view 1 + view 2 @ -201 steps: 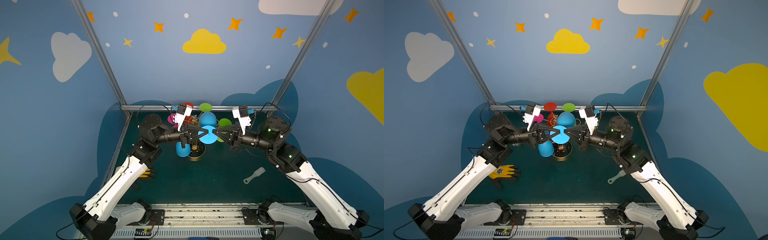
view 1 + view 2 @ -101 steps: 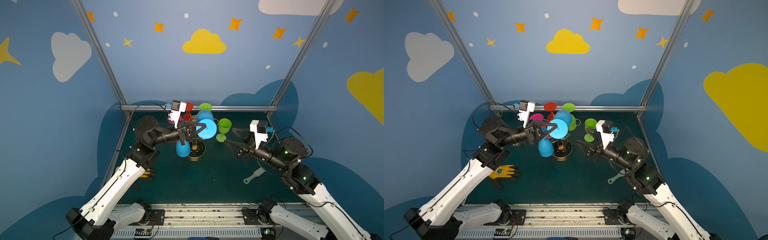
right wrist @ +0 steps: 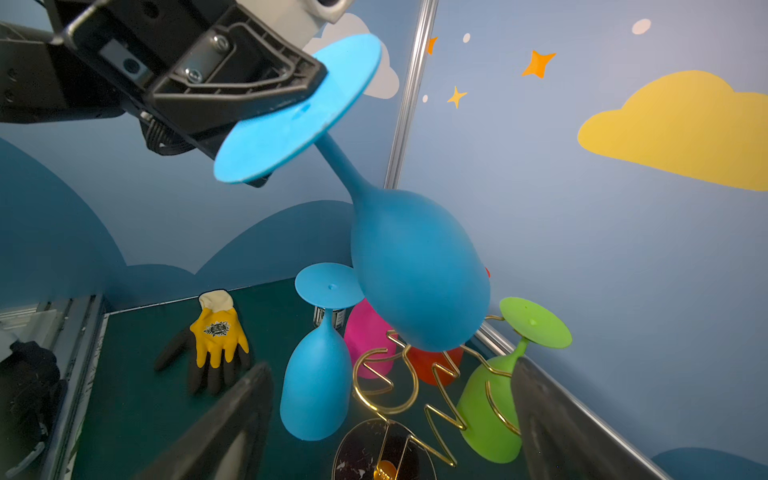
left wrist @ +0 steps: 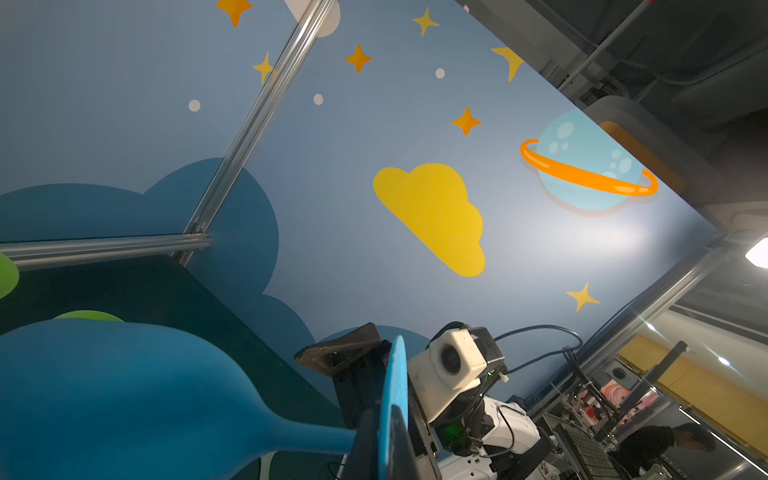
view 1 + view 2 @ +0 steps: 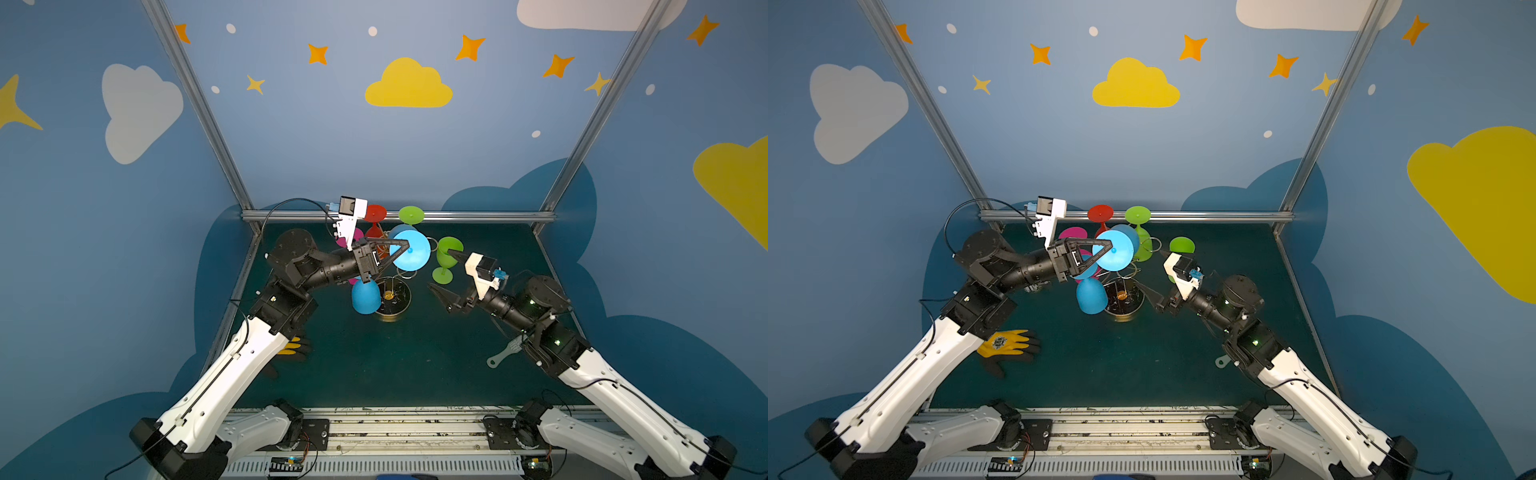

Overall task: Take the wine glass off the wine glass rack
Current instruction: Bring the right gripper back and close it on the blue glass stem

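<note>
The dark green table (image 5: pixel 374 374) carried the wine glass rack (image 5: pixel 390 299), which stood on its round dark base. Near that base, on its right, a green wine glass (image 5: pixel 448 255) stood upright on its foot. A yellow-and-black glove (image 5: pixel 1007 345) lay well to the base's left, nearer the arm mounts. A grey brush-like tool (image 5: pixel 505 353) lay well to its right, also nearer the mounts.

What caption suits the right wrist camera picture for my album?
Left gripper pinching a tilted blue wine glass by its foot, near the gold wire rack where a green glass hangs.
</note>
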You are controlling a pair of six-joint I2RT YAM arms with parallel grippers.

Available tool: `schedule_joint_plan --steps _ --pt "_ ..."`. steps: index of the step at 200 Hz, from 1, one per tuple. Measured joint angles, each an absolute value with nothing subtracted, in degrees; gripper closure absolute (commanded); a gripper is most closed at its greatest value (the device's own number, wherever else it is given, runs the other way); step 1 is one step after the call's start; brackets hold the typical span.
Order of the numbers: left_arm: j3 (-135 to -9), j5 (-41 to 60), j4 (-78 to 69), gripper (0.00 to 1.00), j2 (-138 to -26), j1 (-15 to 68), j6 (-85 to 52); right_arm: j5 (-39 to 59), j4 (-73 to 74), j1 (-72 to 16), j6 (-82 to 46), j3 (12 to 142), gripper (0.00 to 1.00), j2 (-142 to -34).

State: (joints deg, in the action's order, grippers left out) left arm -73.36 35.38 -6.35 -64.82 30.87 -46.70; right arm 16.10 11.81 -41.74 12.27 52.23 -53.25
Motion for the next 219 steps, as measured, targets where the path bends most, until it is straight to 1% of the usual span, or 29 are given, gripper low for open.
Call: schedule_joint_plan --steps 59,155,191,219 --pt "-73.38 36.18 -6.96 0.97 -65.67 30.87 -50.50 19.14 17.45 -41.74 14.22 55.51 0.12 -61.12" --pt "-73.38 38.96 -9.82 0.96 -65.89 30.61 -55.83 18.55 23.31 -41.69 14.04 59.66 0.12 -71.18" --pt "-73.38 38.98 -11.00 0.97 -66.00 30.35 -57.01 18.94 23.70 -41.69 13.76 60.47 0.17 -71.85" --pt "-73.38 39.29 -13.41 0.96 -66.67 30.15 -59.35 18.94 24.34 -41.65 13.32 60.84 0.12 -72.12"
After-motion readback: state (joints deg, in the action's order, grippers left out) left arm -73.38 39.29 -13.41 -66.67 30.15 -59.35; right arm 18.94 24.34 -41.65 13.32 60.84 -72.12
